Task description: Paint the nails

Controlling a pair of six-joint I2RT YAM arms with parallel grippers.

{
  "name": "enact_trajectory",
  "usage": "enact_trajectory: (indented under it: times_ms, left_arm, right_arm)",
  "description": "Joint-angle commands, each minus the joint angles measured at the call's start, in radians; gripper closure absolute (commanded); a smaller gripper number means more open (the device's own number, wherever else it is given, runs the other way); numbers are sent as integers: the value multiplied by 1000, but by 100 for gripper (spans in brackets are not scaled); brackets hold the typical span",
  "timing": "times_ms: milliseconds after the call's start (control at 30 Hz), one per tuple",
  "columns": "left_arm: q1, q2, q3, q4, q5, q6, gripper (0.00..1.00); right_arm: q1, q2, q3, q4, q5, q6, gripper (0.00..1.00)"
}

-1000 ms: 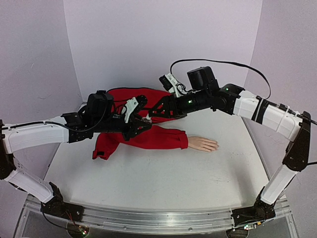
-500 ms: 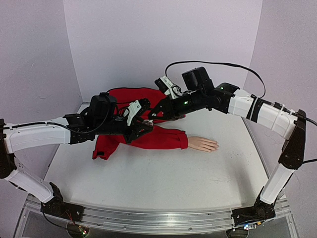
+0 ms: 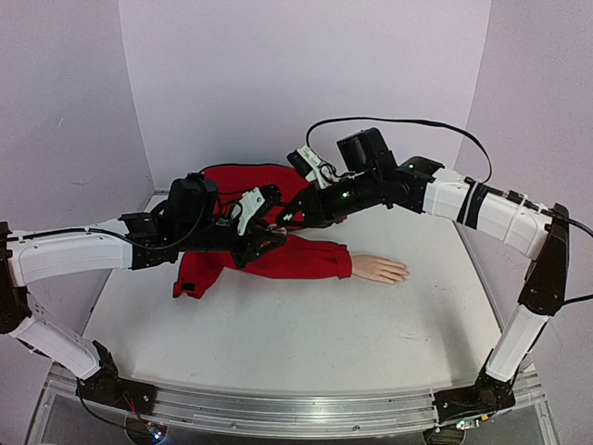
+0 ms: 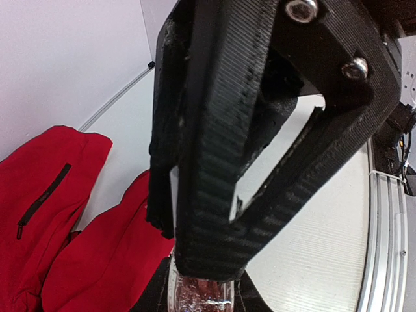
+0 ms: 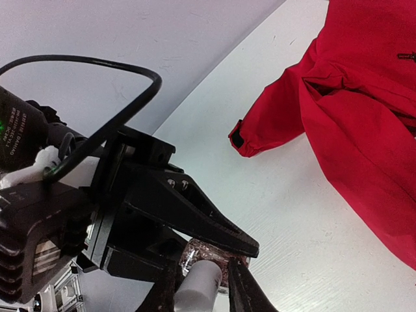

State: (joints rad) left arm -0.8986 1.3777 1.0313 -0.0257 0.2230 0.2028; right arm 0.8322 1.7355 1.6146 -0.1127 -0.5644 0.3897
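– Spotted the nails (image 3: 400, 272)?
– Barely. Sat at the fingertips of the pale mannequin hand (image 3: 378, 269), flat on the table (image 3: 306, 343), past the red sleeve (image 3: 296, 258). Too tiny to judge colour.
– And the claws?
– Found the left gripper (image 4: 207, 263) clamped on a small glass bottle (image 4: 198, 298). Found the right gripper (image 5: 203, 294) narrowed around its white cap (image 5: 197, 281). Couldn't tell whether gripping.

The right gripper (image 3: 289, 215) is sliding toward nine o'clock in the top view, drawing up against the left gripper (image 3: 265, 228). Its fingers are closing onto the cap (image 5: 197, 284) of the bottle (image 4: 198, 296) held there. Its forearm is swinging along.
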Motion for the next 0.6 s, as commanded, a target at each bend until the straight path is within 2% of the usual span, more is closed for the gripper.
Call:
enact_trajectory:
  times_ms: [0,100,233,333,567]
  left_arm:
    - [-5,-9,39,32,-8,-3,100]
    - [-5,-11,35,32,-8,-2,100]
    - [-5,-8,31,32,-9,-3,100]
    - [-5,-5,30,32,-5,-3,100]
    - [-5,-3,28,6,3,-11,100]
  right_arm:
    - [6,9,34,3,-29,-17,77]
    - [7,2,34,4,-19,-18,85]
    - [7,-15,25,4,1,-22,87]
    - [7,-31,17,4,15,-29,100]
    - [7,-100,-46,5,77,-59,100]
